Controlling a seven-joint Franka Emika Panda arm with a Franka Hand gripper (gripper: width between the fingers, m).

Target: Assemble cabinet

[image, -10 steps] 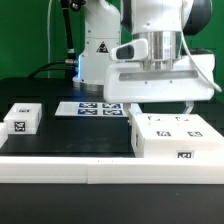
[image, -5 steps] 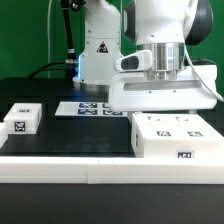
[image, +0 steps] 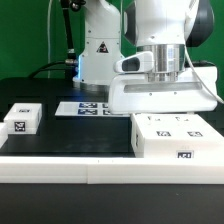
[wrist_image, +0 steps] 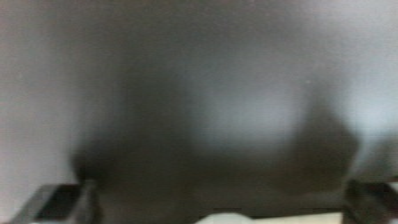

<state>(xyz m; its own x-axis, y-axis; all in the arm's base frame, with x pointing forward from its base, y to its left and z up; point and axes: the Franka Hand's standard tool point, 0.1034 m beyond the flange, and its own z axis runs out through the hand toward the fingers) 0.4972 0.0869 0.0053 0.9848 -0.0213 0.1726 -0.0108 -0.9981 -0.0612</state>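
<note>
My gripper is still mostly open and starting to close, just above and behind the large white tagged cabinet box at the exterior view's right. The box hides the fingertips there. In the wrist view a near surface fills the picture as a grey blur, and the two dark fingers stand far apart at its sides. A small tagged block lies on the table at the exterior view's left.
The marker board lies flat behind the middle of the table. The white robot base with a triangle sticker stands at the back. A long white rail edges the table's front.
Since one second ago the gripper has sunk slightly. In the last half second it hardly moved.
</note>
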